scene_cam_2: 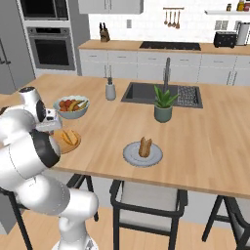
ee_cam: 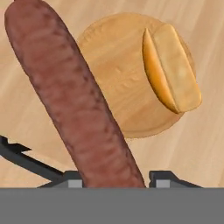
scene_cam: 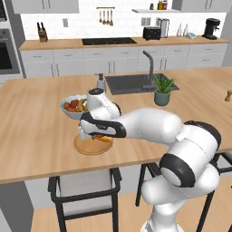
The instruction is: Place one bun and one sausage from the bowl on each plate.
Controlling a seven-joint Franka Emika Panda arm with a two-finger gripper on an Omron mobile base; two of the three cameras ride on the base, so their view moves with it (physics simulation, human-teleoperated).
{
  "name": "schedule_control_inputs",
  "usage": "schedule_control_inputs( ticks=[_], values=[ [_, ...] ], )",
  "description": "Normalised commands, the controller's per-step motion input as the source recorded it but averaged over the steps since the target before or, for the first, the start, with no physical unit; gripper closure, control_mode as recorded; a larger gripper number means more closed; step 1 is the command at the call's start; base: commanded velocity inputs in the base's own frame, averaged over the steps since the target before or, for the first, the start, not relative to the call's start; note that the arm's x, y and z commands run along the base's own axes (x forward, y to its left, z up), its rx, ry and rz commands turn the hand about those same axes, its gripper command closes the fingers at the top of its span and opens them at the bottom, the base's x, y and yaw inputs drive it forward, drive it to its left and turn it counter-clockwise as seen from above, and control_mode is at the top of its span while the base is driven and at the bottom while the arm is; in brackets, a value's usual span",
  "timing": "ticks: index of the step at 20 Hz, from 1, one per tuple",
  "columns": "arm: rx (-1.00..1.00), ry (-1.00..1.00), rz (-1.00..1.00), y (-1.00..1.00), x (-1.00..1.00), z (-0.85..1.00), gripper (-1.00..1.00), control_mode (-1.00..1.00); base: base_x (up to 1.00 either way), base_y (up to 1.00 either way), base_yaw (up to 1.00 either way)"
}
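A reddish-brown sausage (ee_cam: 74,105) stands clamped between the two fingertips of my gripper (ee_cam: 114,178), running from the jaws up and away across the hand view, its far end reaching the top edge. Just beside it lies the tan wooden plate (ee_cam: 118,74), my landmark here, with one yellow-orange bun (ee_cam: 173,68) resting on the plate's side away from the sausage, split face turned away from the plate's middle. From the hand camera the sausage overlaps the plate's near rim; whether it touches the wood I cannot tell.

From the left base view, the gripper (scene_cam: 94,136) hangs low over the wooden plate (scene_cam: 86,147), which sits near the front edge of the long wooden counter (scene_cam: 36,131). The bun (scene_cam: 105,139) peeks out from under my white arm. Just behind the plate stands a pale grey bowl of fruit (scene_cam: 72,107), and farther back a soap dispenser (scene_cam: 100,82) next to the sink (scene_cam: 131,83).

In the right base view, the second plate, the pale grey-blue plate (scene_cam_2: 134,157), lies well apart from the wooden one along the counter, already carrying a bun and a sausage (scene_cam_2: 145,146) side by side. A potted plant (scene_cam_2: 163,104) stands behind it, between that plate and the sink.
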Motion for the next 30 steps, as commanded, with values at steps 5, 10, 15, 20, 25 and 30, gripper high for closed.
schedule_control_inputs(
  ticks=[5, 10, 15, 20, 25, 30],
  values=[
    [-0.13, 0.03, 0.02, 0.13, 0.12, -0.5, 1.0, -1.0, 0.0, 0.0, 0.0],
    [-0.06, 0.0, 0.0, 0.05, 0.69, -0.3, -1.0, -1.0, 0.0, 0.0, 0.0],
    [-0.03, -0.01, 0.0, 0.1, 0.3, -0.23, -1.0, -1.0, 0.0, 0.0, 0.0],
    [-0.06, -0.08, -0.03, 0.0, 0.2, -0.14, -1.0, -1.0, 0.0, 0.0, 0.0],
    [0.18, -0.1, -0.1, -0.32, -0.66, 0.9, -1.0, -1.0, 0.0, 0.0, 0.0],
    [0.34, -0.26, -0.16, -0.57, -1.0, 0.98, -1.0, -1.0, 0.0, 0.0, 0.0]
  ],
)
